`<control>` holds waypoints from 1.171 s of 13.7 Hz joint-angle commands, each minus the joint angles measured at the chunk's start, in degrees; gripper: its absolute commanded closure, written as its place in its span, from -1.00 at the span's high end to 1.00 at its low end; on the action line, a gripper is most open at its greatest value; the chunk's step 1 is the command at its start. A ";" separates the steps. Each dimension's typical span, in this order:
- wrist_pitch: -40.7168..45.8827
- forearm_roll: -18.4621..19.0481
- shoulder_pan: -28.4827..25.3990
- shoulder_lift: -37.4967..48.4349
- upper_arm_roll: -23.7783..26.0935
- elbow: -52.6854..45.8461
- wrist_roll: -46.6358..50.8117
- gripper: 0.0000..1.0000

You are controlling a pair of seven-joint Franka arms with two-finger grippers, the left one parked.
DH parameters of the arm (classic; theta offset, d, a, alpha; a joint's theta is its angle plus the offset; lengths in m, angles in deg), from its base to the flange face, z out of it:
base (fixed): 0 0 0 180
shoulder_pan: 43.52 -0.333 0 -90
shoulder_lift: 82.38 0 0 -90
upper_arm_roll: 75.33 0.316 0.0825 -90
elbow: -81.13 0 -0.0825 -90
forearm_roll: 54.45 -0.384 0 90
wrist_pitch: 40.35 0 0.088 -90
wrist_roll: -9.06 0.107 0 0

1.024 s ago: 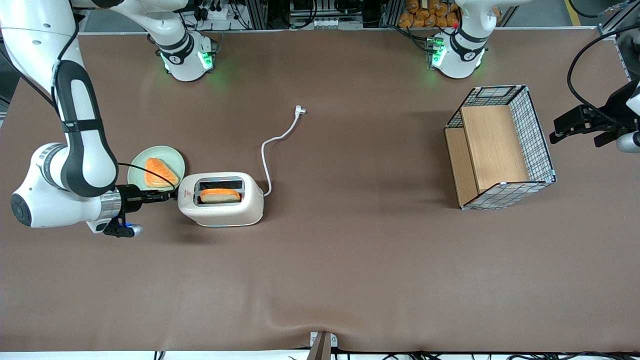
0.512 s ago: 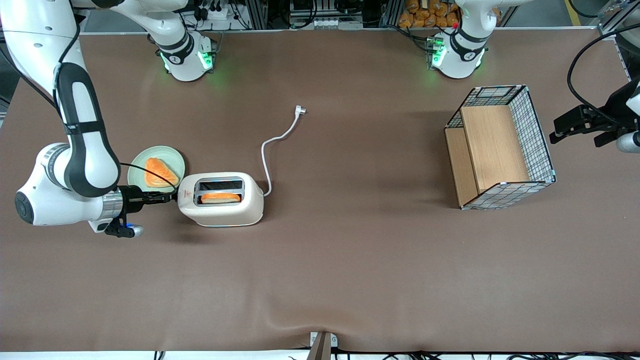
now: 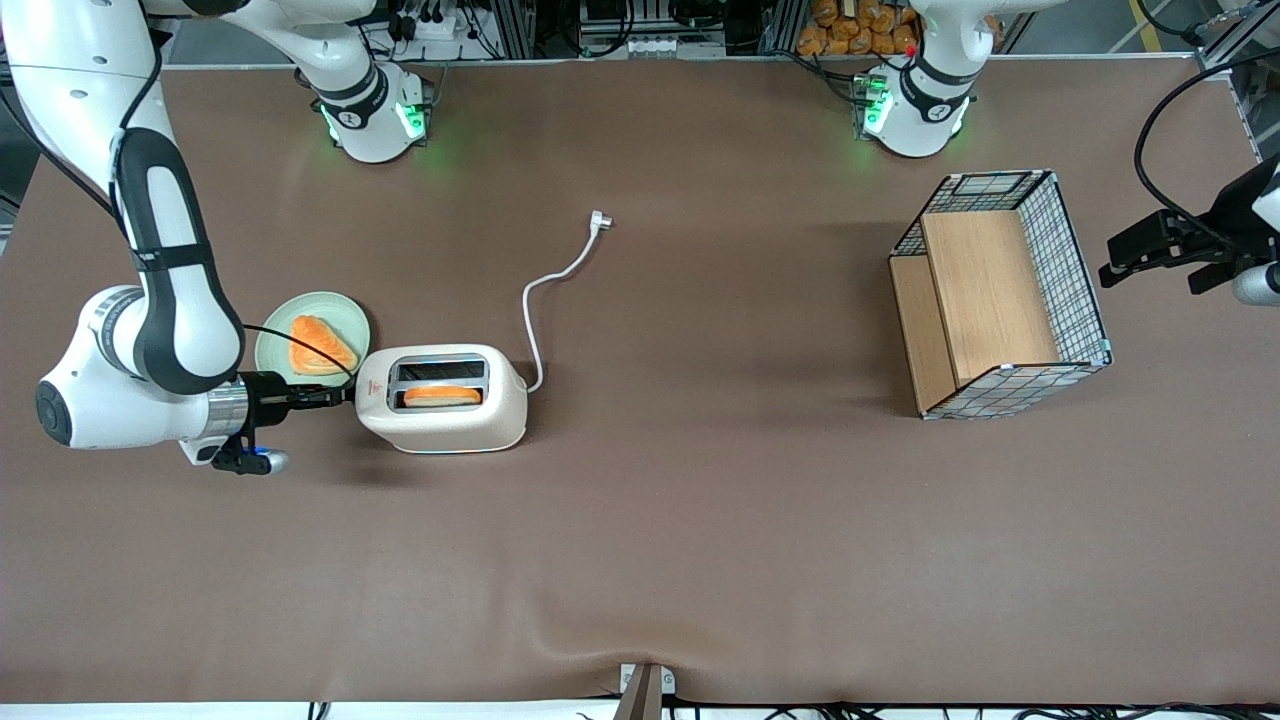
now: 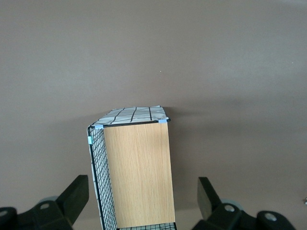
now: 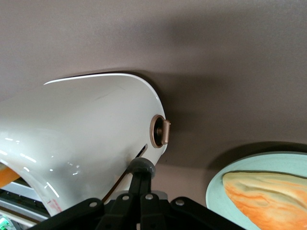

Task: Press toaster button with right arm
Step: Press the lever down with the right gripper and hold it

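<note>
The cream-white toaster [image 3: 445,400] lies toward the working arm's end of the table, with an orange-crusted slice [image 3: 440,396] sunk low in the slot nearer the front camera. My right arm [image 3: 170,300] reaches steeply down to the toaster's narrow end with the red mark [image 3: 371,384]. My gripper [image 3: 343,393] is shut, its tips against that end. In the right wrist view the shut gripper [image 5: 140,178] touches the pale grey toaster button [image 5: 142,166], which sits low on the toaster [image 5: 81,129] at the end of its slot. A bronze knob [image 5: 160,132] sits beside it.
A pale green plate [image 3: 275,345] with an orange slice [image 3: 320,345] sits just beside my gripper, farther from the front camera. The white cord [image 3: 530,300] runs to its plug [image 3: 598,221]. A wire-and-wood basket [image 3: 1000,295] stands toward the parked arm's end.
The slice in the toaster has sunk from standing proud of the slot to lying low in it. My arm has shifted slightly; the gripper stays at the toaster's end.
</note>
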 commanded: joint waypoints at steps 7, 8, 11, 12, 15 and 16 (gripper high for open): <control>-4.76 -2.04 -0.30 0.09 0.15 3.27 -2.70 -1.00; -5.72 -2.04 -0.30 0.09 0.15 3.63 -2.79 -1.00; -6.25 -2.56 -0.30 -0.08 0.15 3.72 -3.84 -1.00; -6.87 -3.09 -0.30 -0.08 0.15 4.50 -4.02 -1.00; -10.12 -3.88 -0.82 -0.08 0.24 6.53 -5.33 -1.00; -10.30 -4.23 -0.91 -0.08 0.24 6.62 -5.43 -1.00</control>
